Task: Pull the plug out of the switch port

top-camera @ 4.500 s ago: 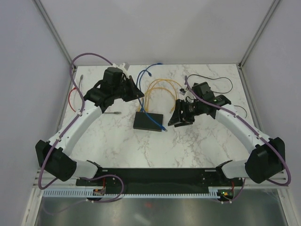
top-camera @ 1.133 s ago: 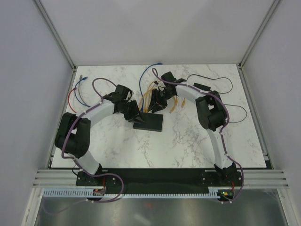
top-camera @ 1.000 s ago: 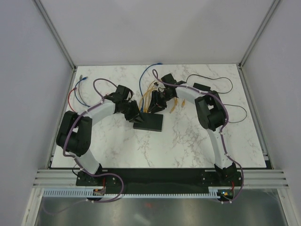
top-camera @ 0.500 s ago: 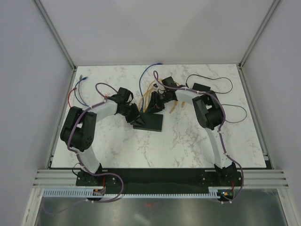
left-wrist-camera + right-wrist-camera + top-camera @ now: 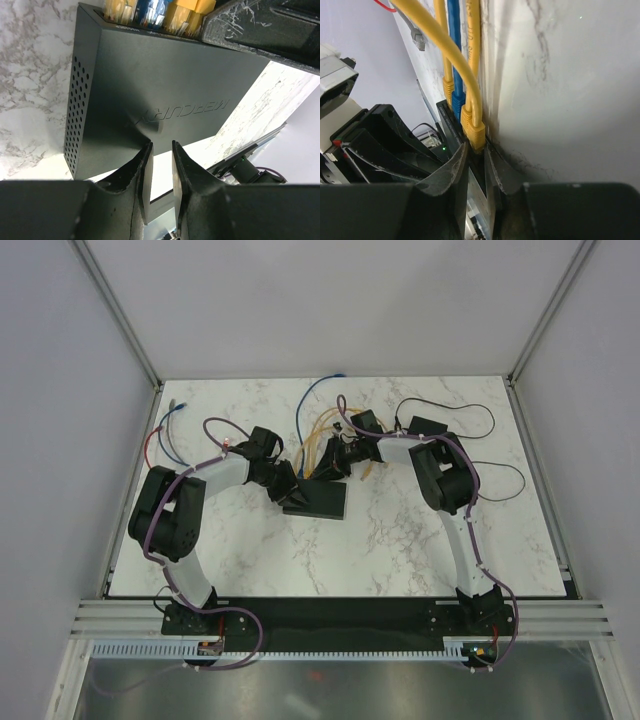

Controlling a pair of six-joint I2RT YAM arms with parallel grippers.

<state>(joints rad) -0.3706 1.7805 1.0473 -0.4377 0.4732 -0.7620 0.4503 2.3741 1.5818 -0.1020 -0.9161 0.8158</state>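
The switch (image 5: 318,502) lies flat mid-surface (image 5: 400,540), with cables (image 5: 325,430) plugged along its far edge. The right gripper (image 5: 476,146) clasps the yellow plug (image 5: 476,134) at its port. The left gripper (image 5: 160,146), narrowly parted and empty, rests its tips on the switch's left end. Both arms curl inward, wrists low.

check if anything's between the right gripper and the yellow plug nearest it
Nothing visible does. The right gripper has a finger on either side of the near yellow plug, which is seated in the switch. The blue plug sits close beside it.
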